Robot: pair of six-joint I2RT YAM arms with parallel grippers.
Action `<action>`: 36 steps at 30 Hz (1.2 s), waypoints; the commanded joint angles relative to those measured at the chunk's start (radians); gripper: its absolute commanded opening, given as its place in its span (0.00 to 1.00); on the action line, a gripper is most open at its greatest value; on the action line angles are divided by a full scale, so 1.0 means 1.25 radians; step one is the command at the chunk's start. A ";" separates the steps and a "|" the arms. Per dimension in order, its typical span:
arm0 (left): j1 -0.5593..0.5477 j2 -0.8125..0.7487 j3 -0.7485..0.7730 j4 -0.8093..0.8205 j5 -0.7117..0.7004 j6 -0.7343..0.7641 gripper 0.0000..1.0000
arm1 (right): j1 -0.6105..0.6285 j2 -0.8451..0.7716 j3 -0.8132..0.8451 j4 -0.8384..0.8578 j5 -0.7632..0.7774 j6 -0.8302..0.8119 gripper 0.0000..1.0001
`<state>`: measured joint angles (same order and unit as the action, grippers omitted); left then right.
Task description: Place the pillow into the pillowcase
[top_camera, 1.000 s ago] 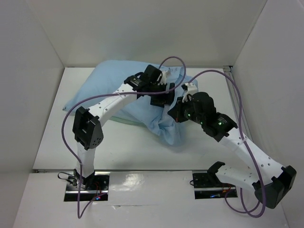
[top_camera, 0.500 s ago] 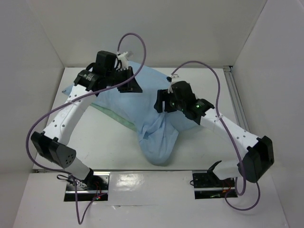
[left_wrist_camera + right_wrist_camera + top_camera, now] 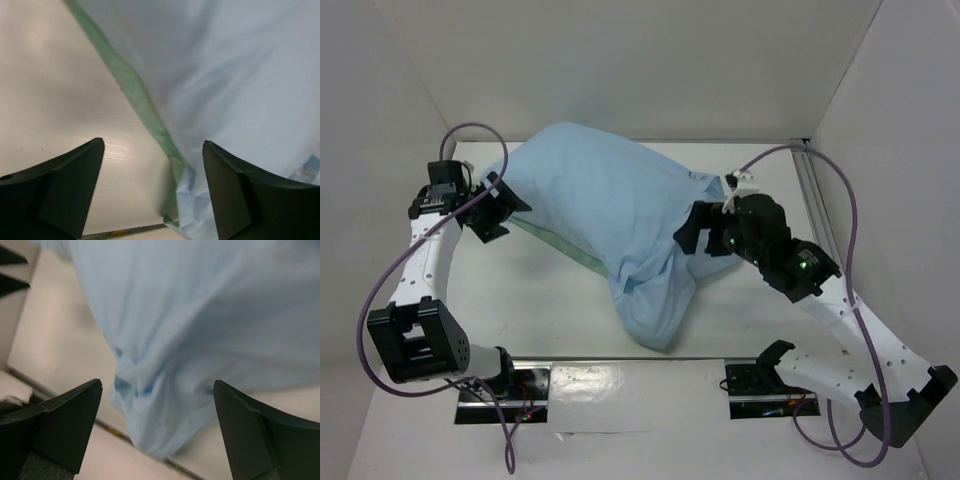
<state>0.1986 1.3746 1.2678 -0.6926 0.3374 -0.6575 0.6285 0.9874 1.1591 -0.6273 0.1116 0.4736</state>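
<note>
The left arm (image 3: 425,262) and right arm (image 3: 855,328) are white links peppered with small holes, joined by black housings. A purple cable (image 3: 848,200) loops off each. Green lights (image 3: 801,263) glow right of centre on the right one; the left gripper (image 3: 152,144) has matte black wedge fingers (image 3: 65,185).

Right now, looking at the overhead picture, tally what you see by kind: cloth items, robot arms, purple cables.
pillowcase: 1
robot arms: 2
purple cables: 2
Total: 5
</note>
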 commanded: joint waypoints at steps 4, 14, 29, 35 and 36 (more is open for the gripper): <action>-0.029 0.000 -0.114 0.171 0.092 -0.019 1.00 | 0.003 -0.046 -0.286 -0.034 -0.330 0.079 1.00; -0.123 0.179 -0.052 0.298 0.078 -0.012 0.86 | 0.018 -0.066 -0.533 0.404 -0.470 0.199 1.00; -0.116 0.212 0.090 0.278 0.126 -0.019 0.00 | -0.323 0.049 -0.167 -0.044 0.148 -0.055 0.00; -0.116 0.125 0.046 0.231 0.123 -0.012 0.00 | -0.552 0.089 -0.147 -0.036 0.040 -0.044 0.00; -0.116 0.096 0.035 0.202 0.108 -0.002 0.05 | -0.552 0.108 -0.147 -0.036 0.040 -0.030 0.00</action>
<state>-0.0059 1.6020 1.3342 -0.4068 0.6044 -0.6964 0.0074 1.0878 0.9451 -0.5625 0.0319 0.4667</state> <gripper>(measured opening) 0.026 0.017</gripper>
